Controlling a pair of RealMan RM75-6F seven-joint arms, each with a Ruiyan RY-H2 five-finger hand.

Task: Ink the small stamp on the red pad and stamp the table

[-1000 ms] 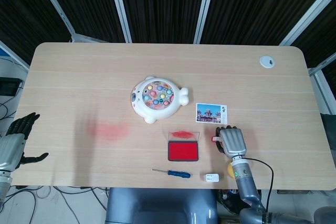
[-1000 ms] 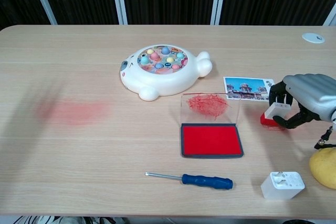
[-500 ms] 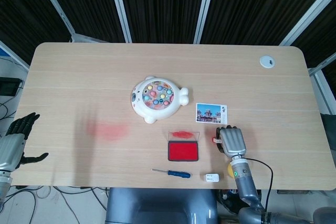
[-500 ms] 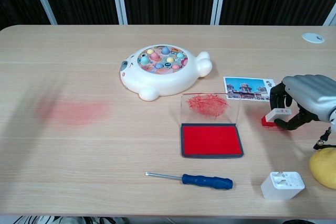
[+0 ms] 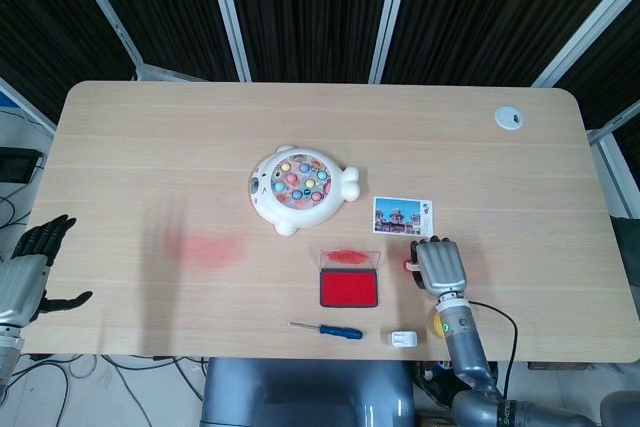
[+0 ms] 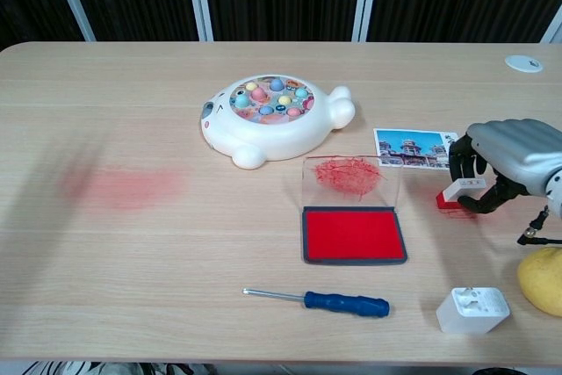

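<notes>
While tilted, stamp point(image 6: 459, 193) in right hand point(image 6: 509, 162)

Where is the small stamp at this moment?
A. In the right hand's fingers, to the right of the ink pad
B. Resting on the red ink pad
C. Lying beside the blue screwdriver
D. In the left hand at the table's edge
A: in the chest view the right hand pinches the small stamp, which sits right of the red ink pad, clear of its red surface.

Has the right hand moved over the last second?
Yes, slightly: the right hand, holding the small stamp, has edged away from the charger, toward the postcard.
</notes>
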